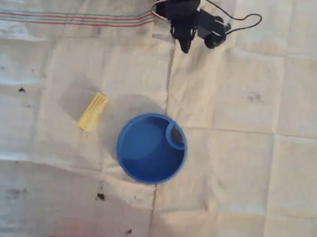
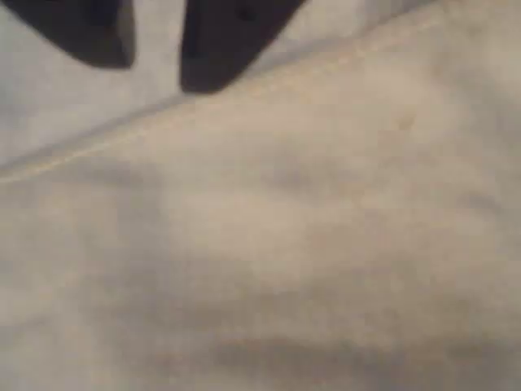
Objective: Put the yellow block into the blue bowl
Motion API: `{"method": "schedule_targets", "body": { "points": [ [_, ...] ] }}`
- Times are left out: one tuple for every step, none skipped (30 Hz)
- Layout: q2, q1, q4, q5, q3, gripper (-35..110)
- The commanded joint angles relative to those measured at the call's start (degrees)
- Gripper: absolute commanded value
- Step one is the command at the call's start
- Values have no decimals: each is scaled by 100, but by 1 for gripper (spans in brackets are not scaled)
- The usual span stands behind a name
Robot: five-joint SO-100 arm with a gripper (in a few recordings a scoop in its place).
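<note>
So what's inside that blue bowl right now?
In the overhead view, the blue bowl holds only its small curved ring divider by the rim. The yellow block lies outside on the cloth. The cloth under the bowl is covered.

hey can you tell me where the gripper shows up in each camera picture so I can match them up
Overhead view: the gripper is at the top edge, a little right of centre, far above the blue bowl and the yellow block.
Wrist view: its two dark fingers hang from the top left, a narrow gap between them, nothing held.
Shared landmark: the creased white cloth, with a fold line under the gripper in both.
</note>
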Motion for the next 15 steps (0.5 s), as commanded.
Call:
{"method": "schedule_targets", "body": {
  "points": [
    [-18,-88,-352,44,360,1],
    [-18,-88,-413,44,457,1],
    [-18,-79,-483,44,536,1],
    [-18,-53,-580,18,606,1],
    [-18,-53,-677,-18,668,1],
    [-18,-44,-782,-26,729,1],
    [-18,-35,-879,-26,800,1],
    [-18,-35,-967,-26,861,1],
    [-18,-53,-1046,-26,923,1],
    [-18,-88,-1090,-26,958,1],
    [-18,-88,-1125,-26,984,1],
    [-18,-88,-1160,-26,1011,1],
    [-18,-88,-1134,-26,1002,1],
    [-18,-62,-1116,-26,984,1],
    [-18,-35,-1116,-26,1011,1]
  ]
}}
